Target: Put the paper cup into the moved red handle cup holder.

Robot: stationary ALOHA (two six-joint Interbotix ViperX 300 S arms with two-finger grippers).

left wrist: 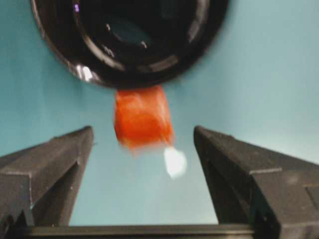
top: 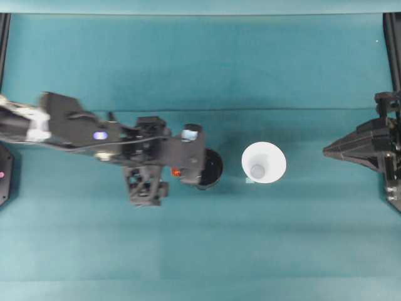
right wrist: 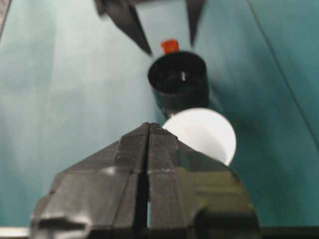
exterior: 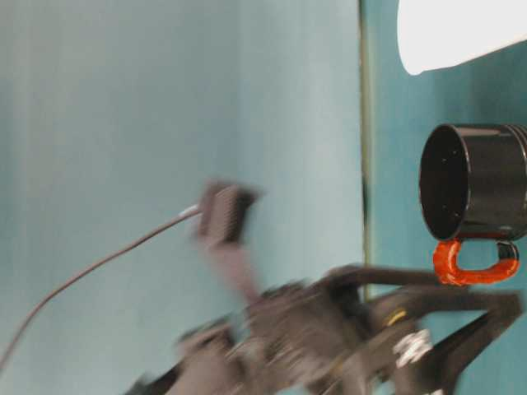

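Observation:
The white paper cup (top: 264, 162) stands upright, mouth up, on the teal table (top: 200, 69) right of centre. Just to its left stands the black red handle cup holder (top: 211, 168), its orange-red handle (top: 176, 172) pointing left. My left gripper (top: 188, 167) hovers over that handle. In the left wrist view it (left wrist: 142, 137) is open, with the handle (left wrist: 143, 118) just ahead of the gap between the fingers and touching neither, and the holder (left wrist: 129, 40) beyond. My right gripper (top: 331, 150) is shut and empty at the far right, well clear of the cup (right wrist: 204, 132).
The holder (exterior: 478, 181) and cup (exterior: 461, 33) stand close together with a narrow gap between them. A black fixture (top: 5, 175) sits at the table's left edge. Dark rails run along both side edges.

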